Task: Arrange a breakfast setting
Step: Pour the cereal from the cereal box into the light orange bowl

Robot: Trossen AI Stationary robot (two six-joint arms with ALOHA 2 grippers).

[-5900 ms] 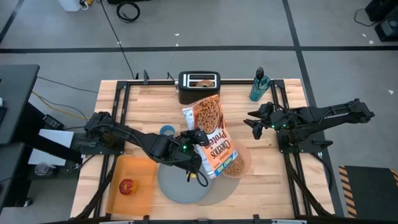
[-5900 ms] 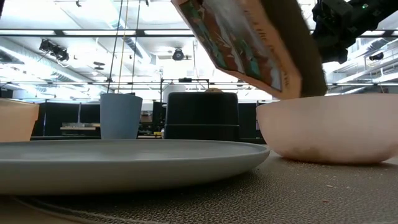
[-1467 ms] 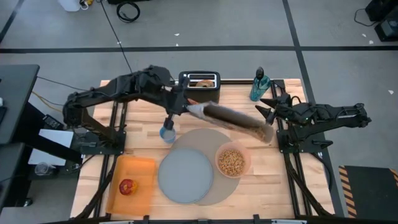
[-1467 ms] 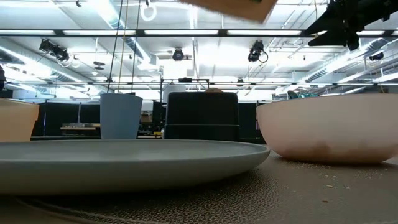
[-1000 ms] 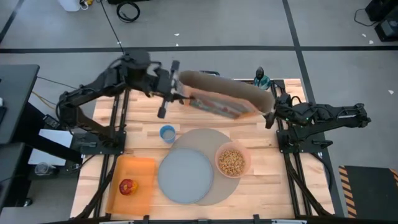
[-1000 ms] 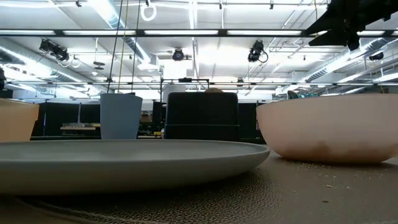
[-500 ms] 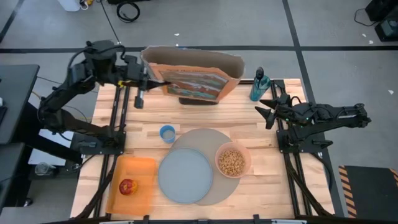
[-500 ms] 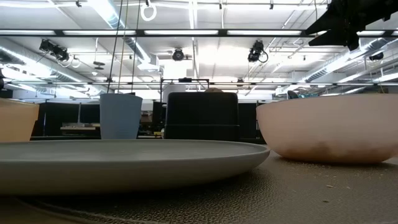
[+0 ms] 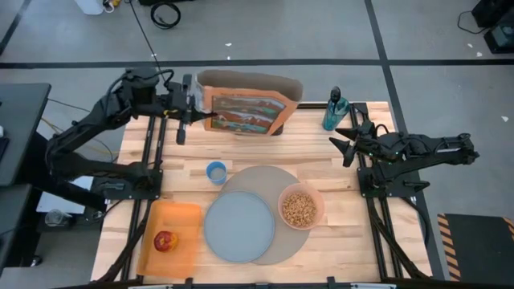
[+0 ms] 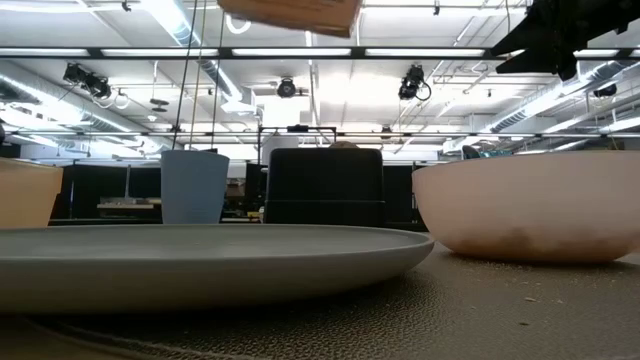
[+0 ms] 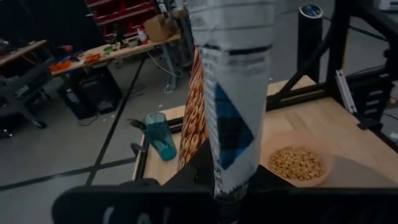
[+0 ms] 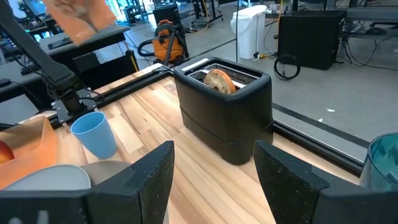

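My left gripper (image 9: 201, 115) is shut on a cereal box (image 9: 245, 104), held in the air over the table's far edge above the black toaster (image 12: 224, 118). The box's lower corner shows at the top of the low view (image 10: 290, 12). The toasted bagel (image 12: 219, 79) stands in the toaster's slot. The blue-grey plate (image 9: 239, 227) and the pink bowl of cereal (image 9: 299, 207) rest on the round grey mat (image 9: 273, 181). The red apple (image 9: 165, 241) lies on the orange board (image 9: 181, 221). My right gripper (image 9: 341, 146) is open and empty at the table's right side. The spoon stands in the teal cup. My left gripper holds the cereal box by its narrow side panel (image 11: 233, 162), the side toward the table's left. The fingers come in about level from the table's left, and the gripper's own body hides them in the left wrist view. The box is lifted clear of the table and toaster.
A blue cup (image 9: 215, 172) stands left of the mat's far part. A teal cup (image 9: 336, 110) stands at the far right corner. Bare wood lies between the mat and the toaster and at the table's right.
My left gripper has swung the cereal box from a slant over the table's middle toward the far left edge, turning it more upright. In the last half second it has come back a little toward the right and down, and the box's corner now shows in the low view.
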